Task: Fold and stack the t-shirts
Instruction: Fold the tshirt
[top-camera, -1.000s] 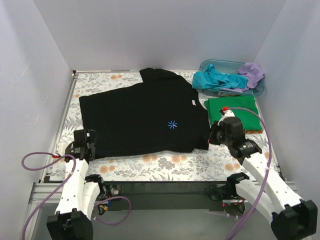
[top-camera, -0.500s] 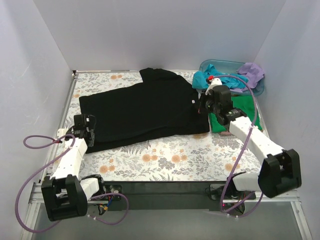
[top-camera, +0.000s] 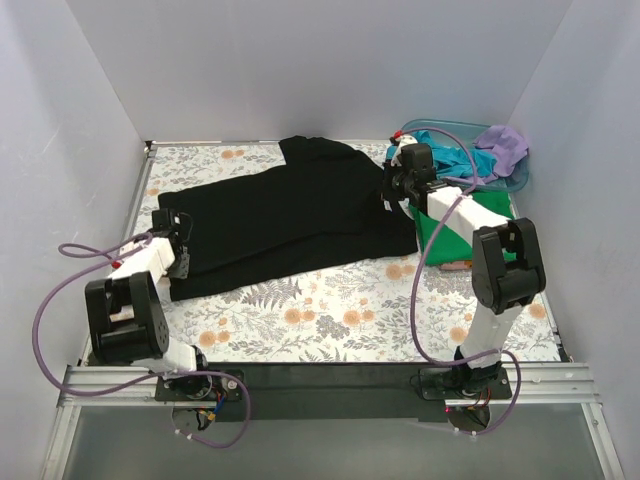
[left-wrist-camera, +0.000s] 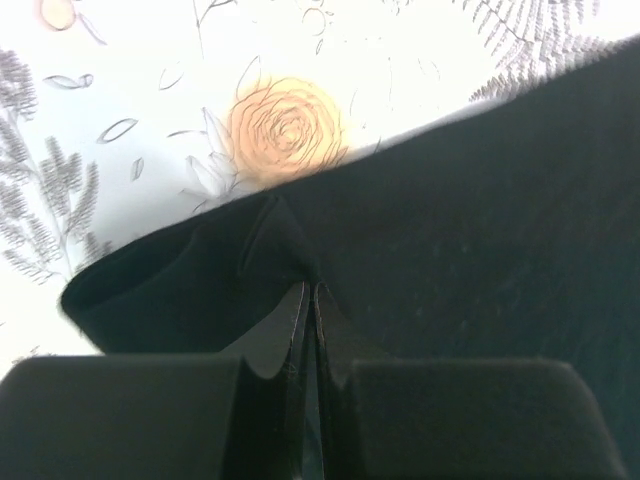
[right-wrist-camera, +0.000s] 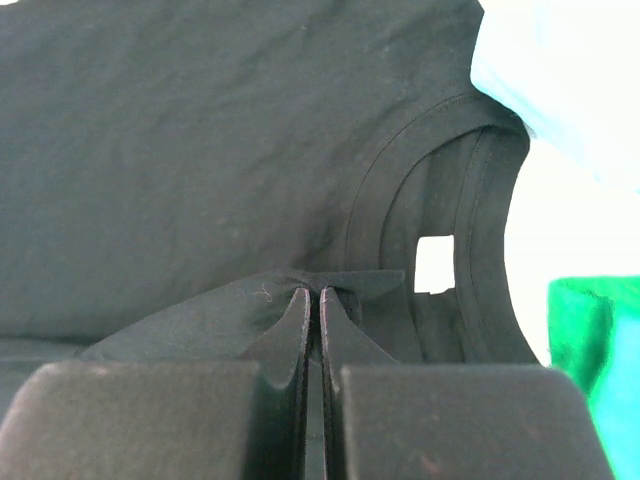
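The black t-shirt (top-camera: 290, 215) lies across the flowered table, its near half folded away from me. My left gripper (top-camera: 178, 232) is shut on its left edge; the left wrist view shows the pinched fold (left-wrist-camera: 285, 240). My right gripper (top-camera: 398, 183) is shut on its right edge beside the collar (right-wrist-camera: 470, 250). A folded bright green t-shirt (top-camera: 470, 228) lies at the right, partly under my right arm. Teal (top-camera: 445, 160) and lilac (top-camera: 505, 145) t-shirts sit in the tub.
The translucent blue tub (top-camera: 440, 130) stands at the back right corner. Pale walls close in the table on three sides. A purple cable (top-camera: 80, 255) loops beside my left arm. The flowered table surface (top-camera: 340, 310) shows in front of the black shirt.
Both grippers have moved away from me, carrying the black shirt's near edge over the far half. The shirt's star print is now hidden and more of the table shows in front.
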